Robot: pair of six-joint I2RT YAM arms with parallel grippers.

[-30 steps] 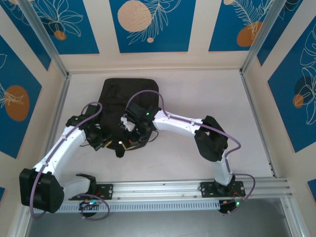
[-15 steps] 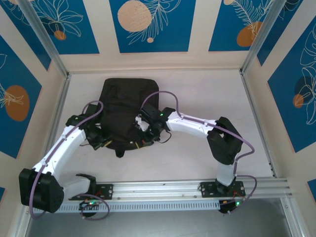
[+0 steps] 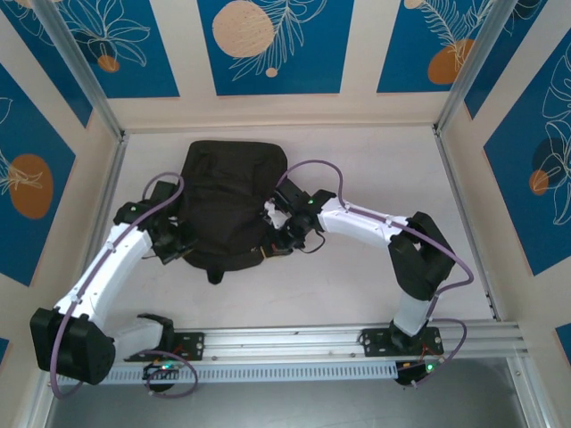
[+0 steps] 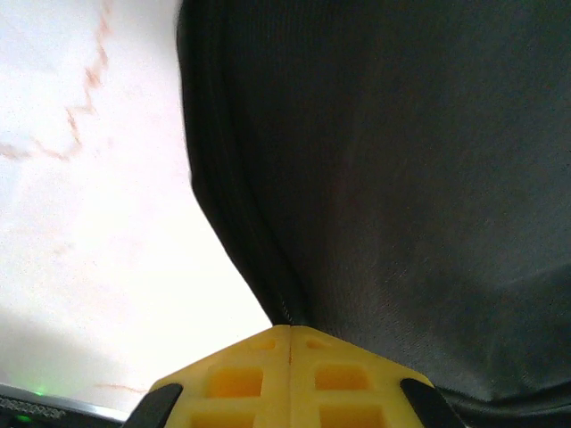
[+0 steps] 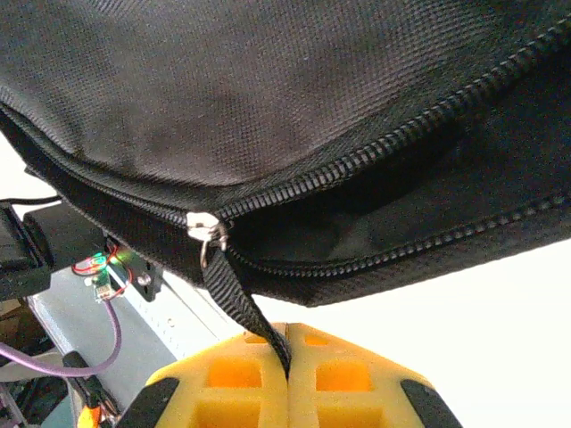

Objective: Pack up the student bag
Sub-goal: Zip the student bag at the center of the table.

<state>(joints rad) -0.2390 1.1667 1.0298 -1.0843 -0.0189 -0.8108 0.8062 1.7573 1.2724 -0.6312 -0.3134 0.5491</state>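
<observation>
The student bag (image 3: 227, 201), a big black soft backpack, lies flat mid-table, a little left of centre. My left gripper (image 3: 177, 247) is at its lower left edge. In the left wrist view the yellow jaws (image 4: 290, 332) are pressed together, and the bag's (image 4: 401, 178) edge seam runs into their tips. My right gripper (image 3: 276, 234) is at the bag's right edge. There it (image 5: 287, 346) is shut on the black webbing pull (image 5: 234, 287) of the silver zipper slider (image 5: 203, 225). The zipper of the bag (image 5: 268, 89) is closed behind the slider and gapes ahead of it.
An aluminium rail (image 3: 339, 339) carrying both arm bases runs along the near edge. Blue-patterned walls close off the left, back and right. Bare tabletop (image 3: 375, 169) lies to the right of the bag. A small board with lit LEDs and a purple cable (image 5: 107, 272) sits beyond the bag.
My right gripper has travelled right from the bag's middle to its right edge, drawing the zipper pull along; the white item beside the gripper is still in view. My left gripper shifted slightly left.
</observation>
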